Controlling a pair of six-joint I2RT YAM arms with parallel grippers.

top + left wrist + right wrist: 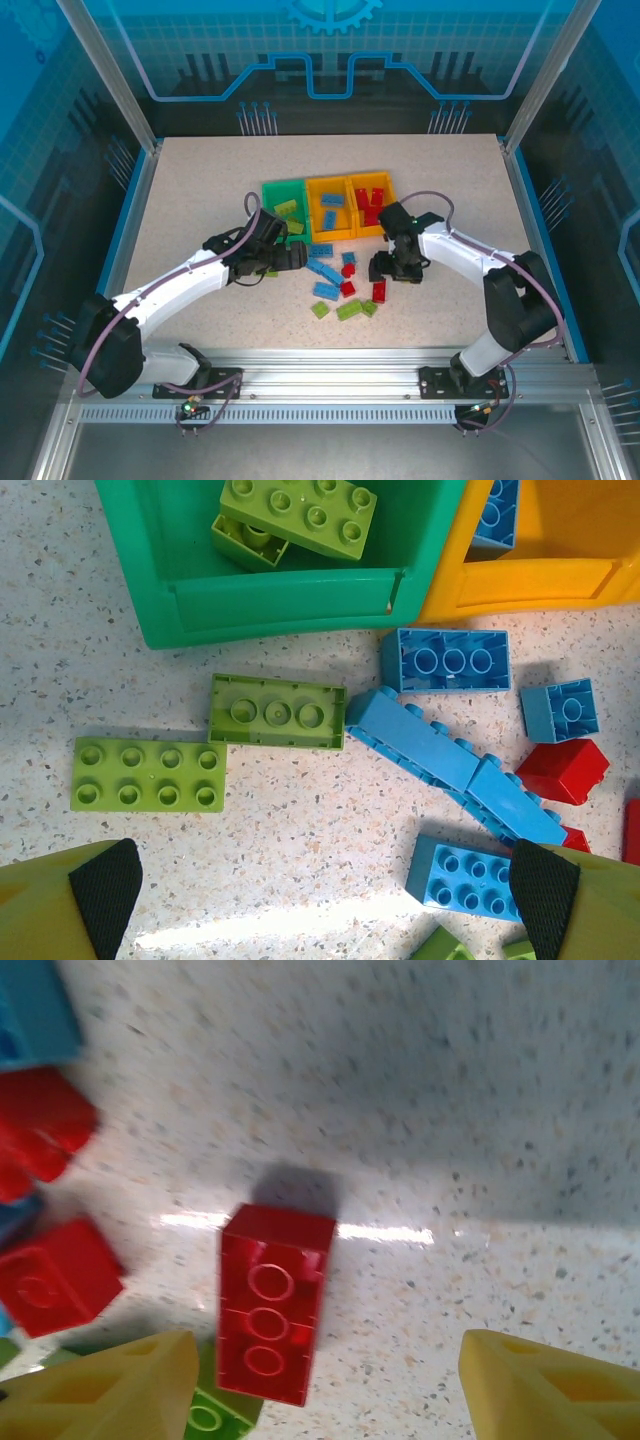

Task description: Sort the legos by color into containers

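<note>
Three joined containers stand mid-table: a green bin (283, 196) holding lime legos (298, 513), a middle orange bin (330, 205) with blue ones, and a right orange bin (372, 200) with red ones. Loose legos lie in front of them. My left gripper (285, 260) is open over bare table (325, 900), between a lime brick (148, 773) and a blue brick (465, 877). My right gripper (392, 268) is open (330, 1390). An upturned red brick (272, 1300) lies between its fingers, nearer the left one, and neither finger grips it.
Around the left gripper lie an upturned lime brick (277, 711), long blue bricks (415, 738) and a red one (563, 770). Near the right gripper are two more red bricks (55, 1275) and a lime brick (215, 1415). Blue walls (128, 215) ring the table.
</note>
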